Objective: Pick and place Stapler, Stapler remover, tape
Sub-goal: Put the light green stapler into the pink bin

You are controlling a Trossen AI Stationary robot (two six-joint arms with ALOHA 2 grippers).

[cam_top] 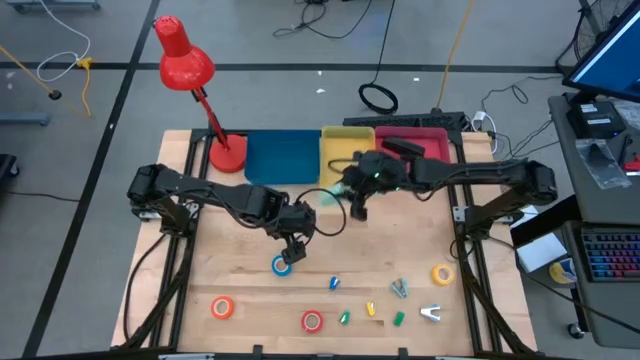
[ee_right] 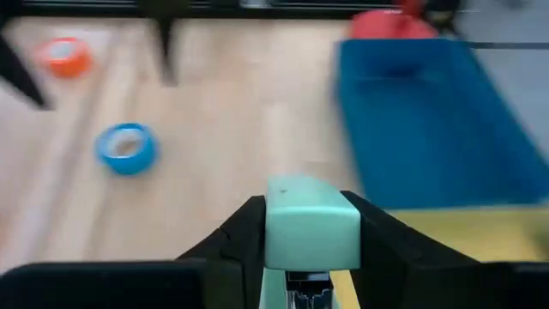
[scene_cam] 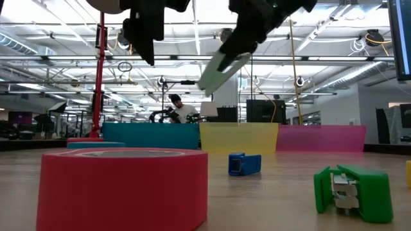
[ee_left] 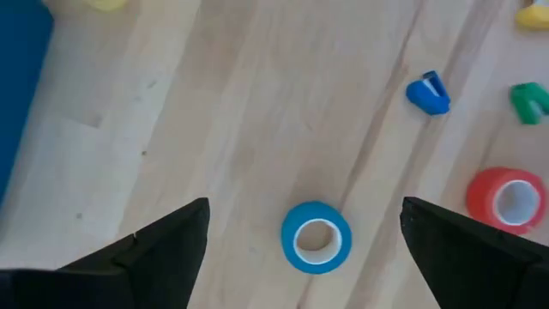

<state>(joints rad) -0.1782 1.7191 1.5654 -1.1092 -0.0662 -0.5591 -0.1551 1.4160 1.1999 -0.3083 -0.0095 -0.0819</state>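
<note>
Left pincer [ee_left: 304, 249] hangs spread apart over the blue ring-shaped tape roll [ee_left: 316, 237]; right pincer [ee_right: 310, 225], at its two o'clock, clamps the mint-green metal stapler [ee_right: 310, 223].

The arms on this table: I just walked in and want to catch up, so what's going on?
The right gripper holds a pale green stapler, lifted off the table near the yellow bin. The left gripper hangs open right above the blue tape, which lies on the wood. The orange tape, red tape and yellow tape lie untouched near the front edge among small clips.
</note>
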